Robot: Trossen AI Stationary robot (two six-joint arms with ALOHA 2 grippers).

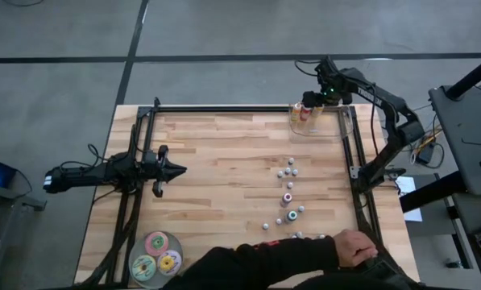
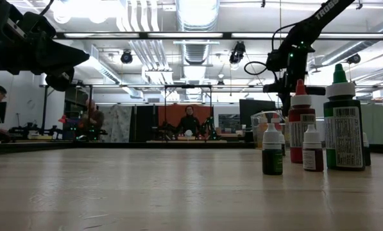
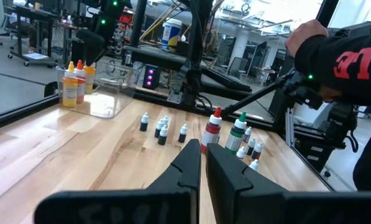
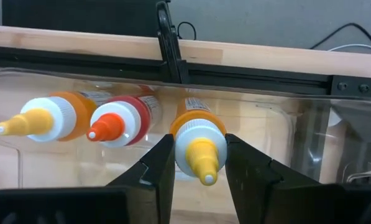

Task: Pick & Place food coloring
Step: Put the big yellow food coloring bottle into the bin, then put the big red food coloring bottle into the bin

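One yellow-capped bottle (image 4: 199, 146) sits clamped betw. my right gripper's (image 4: 201, 163) fingers, over the clear bin (image 1: 342, 121) at the table's far corner, w/ two bottles already inside. Left gripper (image 1: 169, 170) idle, fingers together.

Black arms (image 1: 385, 105) — 2 dark wedge-shaped fingers (image 4: 145, 177).

Bottles (image 1: 289, 196) right — plate of donuts left

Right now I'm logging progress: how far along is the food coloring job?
Two bottles already stand in the clear bin. The right gripper holds a third, yellow-capped bottle over the bin. About a dozen bottles remain on the table; the left gripper waits.
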